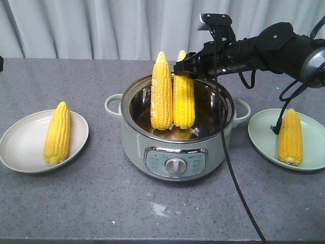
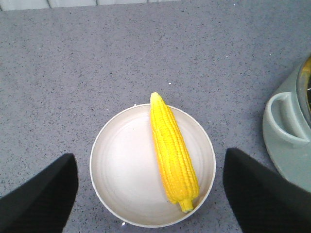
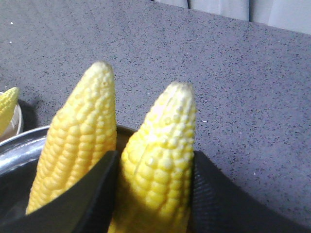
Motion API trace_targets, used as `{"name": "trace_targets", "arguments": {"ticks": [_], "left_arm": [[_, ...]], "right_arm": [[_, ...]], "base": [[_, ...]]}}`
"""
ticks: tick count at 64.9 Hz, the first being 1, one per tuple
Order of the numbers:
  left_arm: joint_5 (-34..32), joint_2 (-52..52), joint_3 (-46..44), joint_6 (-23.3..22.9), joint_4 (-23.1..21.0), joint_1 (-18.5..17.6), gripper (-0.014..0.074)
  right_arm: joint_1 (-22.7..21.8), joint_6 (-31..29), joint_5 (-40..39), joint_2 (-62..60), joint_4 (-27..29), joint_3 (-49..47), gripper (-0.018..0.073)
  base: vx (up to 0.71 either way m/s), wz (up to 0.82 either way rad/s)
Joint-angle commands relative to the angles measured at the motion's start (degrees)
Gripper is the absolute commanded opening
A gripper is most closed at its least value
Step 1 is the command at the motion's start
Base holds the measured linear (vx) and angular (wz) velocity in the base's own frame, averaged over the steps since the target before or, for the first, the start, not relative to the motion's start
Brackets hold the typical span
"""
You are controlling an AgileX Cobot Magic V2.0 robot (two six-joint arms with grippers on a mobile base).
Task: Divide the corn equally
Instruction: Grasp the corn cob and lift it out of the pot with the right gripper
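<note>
Corn in four spots. Pot [image 1: 137,147] in middle of frame, two cobs standing inside, tips up: left standing cob [image 1: 161,94] and right standing cob [image 1: 184,101], side by side. Right gripper [image 1: 181,68] comes in from upper right, fingers [image 3: 92,199] pressed on both sides of right standing cob near tip. Bottom end maybe sits on pot floor, hard to see. White plate [image 1: 23,145] at left, third cob [image 1: 57,133] lying on it. Green plate [image 1: 261,129] at right, fourth cob [image 1: 290,137] lying on it. Left gripper [image 2: 149,160] hangs over white plate, spread wide, holding nothing.
</note>
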Motion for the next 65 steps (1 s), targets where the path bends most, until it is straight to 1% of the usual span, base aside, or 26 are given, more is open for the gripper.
{"name": "trace_targets", "arguments": {"ticks": [1, 22, 27, 31, 37, 56, 65], "left_arm": [[-3.4, -1.2, -1.2, -0.4, 0.0, 0.0, 0.0575], [-3.2, -1.2, -1.2, -0.4, 0.0, 0.0, 0.0575], [-3.2, -1.2, -1.2, -0.4, 0.0, 0.0, 0.0575], [-3.2, -1.2, -1.2, -0.4, 0.0, 0.0, 0.0575], [-3.2, -1.2, -1.2, 0.0, 0.0, 0.0, 0.0575], [-3.2, -1.2, -1.2, 0.0, 0.0, 0.0, 0.0575], [-3.2, -1.2, -1.2, 0.0, 0.0, 0.0, 0.0575]], "right_arm": [[-0.4, -0.6, -1.7, -3.2, 1.7, -1.8, 0.0162], [-0.4, -0.3, -1.2, -7.5, 1.5, -1.8, 0.0165], [-0.4, -0.3, -0.8, -9.6, 0.8, -1.8, 0.0165], [-0.4, 0.3, -0.5, -11.3, -0.9, -1.8, 0.0167], [-0.6, 3.3, 0.7, -14.1, -4.8, -1.8, 0.0169], [-0.6, 16.4, 4.6, -23.9, -24.8, -1.7, 0.0174], [-0.6, 20.7, 8.5, -28.1, -31.2, -1.6, 0.0179]], "base": [[0.0, 0.0], [0.0, 0.0], [0.0, 0.0], [0.0, 0.0], [0.0, 0.0], [0.0, 0.0], [0.0, 0.0]]}}
